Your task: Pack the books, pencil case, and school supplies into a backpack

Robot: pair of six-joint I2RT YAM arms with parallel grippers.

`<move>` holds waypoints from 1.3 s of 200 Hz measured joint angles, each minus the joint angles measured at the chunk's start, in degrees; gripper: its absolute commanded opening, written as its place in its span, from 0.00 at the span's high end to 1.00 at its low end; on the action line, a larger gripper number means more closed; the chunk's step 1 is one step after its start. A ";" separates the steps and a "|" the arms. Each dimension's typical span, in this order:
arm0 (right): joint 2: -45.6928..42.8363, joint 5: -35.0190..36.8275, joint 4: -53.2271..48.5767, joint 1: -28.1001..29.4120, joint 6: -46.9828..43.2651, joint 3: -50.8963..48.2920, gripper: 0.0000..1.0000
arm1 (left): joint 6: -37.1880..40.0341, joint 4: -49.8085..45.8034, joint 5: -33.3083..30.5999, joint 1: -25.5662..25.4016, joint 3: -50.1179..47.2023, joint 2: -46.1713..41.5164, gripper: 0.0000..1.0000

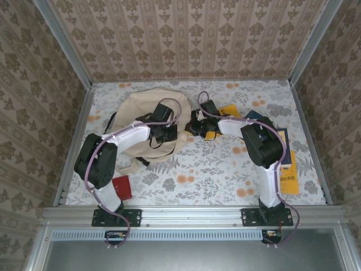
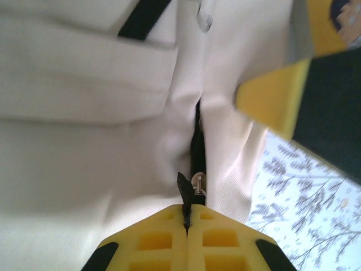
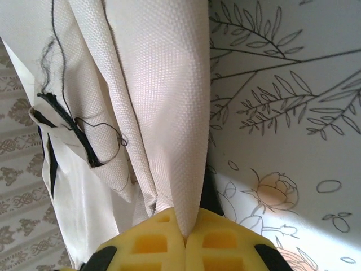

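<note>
The left hand (image 2: pixel 188 217) is pinched tight on the black zipper pull (image 2: pixel 184 189) of the backpack (image 1: pixel 144 104), back left on the counter (image 1: pixel 225 169). The right hand (image 3: pixel 185 226) is clamped on a fold of its cloth. The right arm (image 1: pixel 262 141) covers part of the books (image 1: pixel 289 179).

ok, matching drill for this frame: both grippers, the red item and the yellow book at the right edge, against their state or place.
1. left gripper
2. right gripper
3. red item
4. yellow book

A. on the table, near-left
B. shut on a fold of backpack fabric
C. on the table, near-right
D. shut on the black zipper pull

Pairs: 1-D, 2-B, 3-A, 4-C
</note>
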 measured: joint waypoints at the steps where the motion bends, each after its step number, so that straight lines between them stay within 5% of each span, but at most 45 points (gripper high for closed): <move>1: 0.00 0.04 0.02 0.02 0.02 0.00 1.00 | 0.02 -0.07 -0.02 -0.02 -0.11 -0.07 1.00; 178: 1.49 11.89 2.10 -1.92 1.09 3.56 1.00 | 1.92 -18.91 -7.45 0.39 -12.74 -24.11 1.00; 208: 1.49 10.47 2.23 -2.01 0.59 3.56 1.00 | 2.80 -15.67 -5.92 -0.26 -12.31 -23.85 0.65; 260: -0.24 5.57 5.62 -1.97 0.44 -0.76 1.00 | 7.02 -10.86 -7.02 -5.51 1.16 -10.64 0.51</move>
